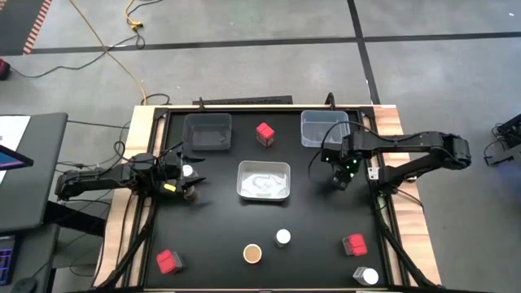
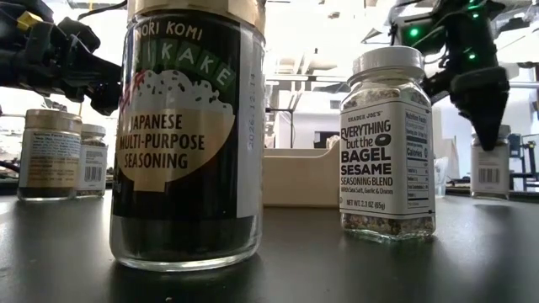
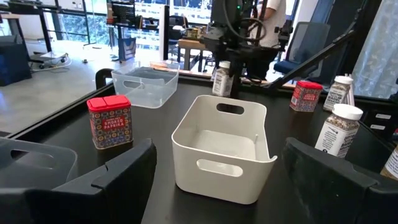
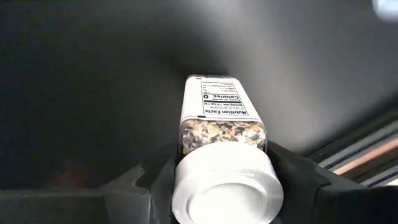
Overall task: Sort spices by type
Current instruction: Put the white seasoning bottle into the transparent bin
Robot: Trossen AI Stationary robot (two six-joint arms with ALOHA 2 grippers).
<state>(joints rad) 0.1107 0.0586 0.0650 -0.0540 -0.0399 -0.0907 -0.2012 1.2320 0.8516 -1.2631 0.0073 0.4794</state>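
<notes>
While right gripper (image 4: 221, 180) sits clamped on white-lidded jar (image 4: 222, 165) at table's (image 1: 317, 236) 2 o'clock, left gripper (image 1: 189, 181) hangs at 9 o'clock, fingers apart, nothing between. White bin (image 1: 264, 180) dead center. Red tin (image 1: 264, 133) at 12, brown-topped jar (image 1: 252, 254) at 6.

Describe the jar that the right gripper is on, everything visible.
The white-lidded jar is a small square clear-glass jar with a round white lid, speckled seasoning inside and a white nutrition label on one face. It stands upright on the black table, near the clear tray. The right gripper is closed around it at the lid.
</notes>
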